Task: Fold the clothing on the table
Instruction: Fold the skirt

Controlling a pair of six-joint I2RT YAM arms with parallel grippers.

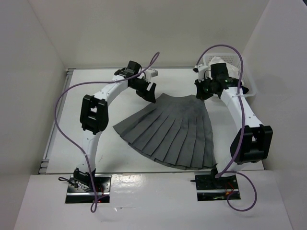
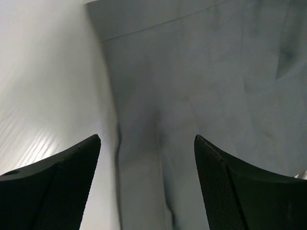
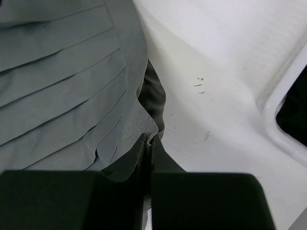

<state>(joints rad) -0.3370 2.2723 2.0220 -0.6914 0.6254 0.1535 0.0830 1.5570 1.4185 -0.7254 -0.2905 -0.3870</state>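
The clothing (image 1: 172,132), a medium-grey pleated skirt, lies fanned out on the white table (image 1: 120,153), its narrow waistband at the far side and its wide hem towards the arm bases. My left gripper (image 1: 149,93) hangs open just over the waistband's left end. In the left wrist view its fingers (image 2: 147,139) stand wide apart above the grey fabric (image 2: 216,72), with nothing between them. My right gripper (image 1: 200,92) is at the waistband's right end. Seen from the right wrist, it (image 3: 149,136) is shut on the corner of the skirt (image 3: 57,72).
A small white plastic basket (image 1: 230,62) stands at the far right corner, close behind the right gripper, and its rim (image 3: 273,110) shows in the right wrist view. A thin metal rail (image 1: 48,143) runs along the table's left edge. White walls surround the table.
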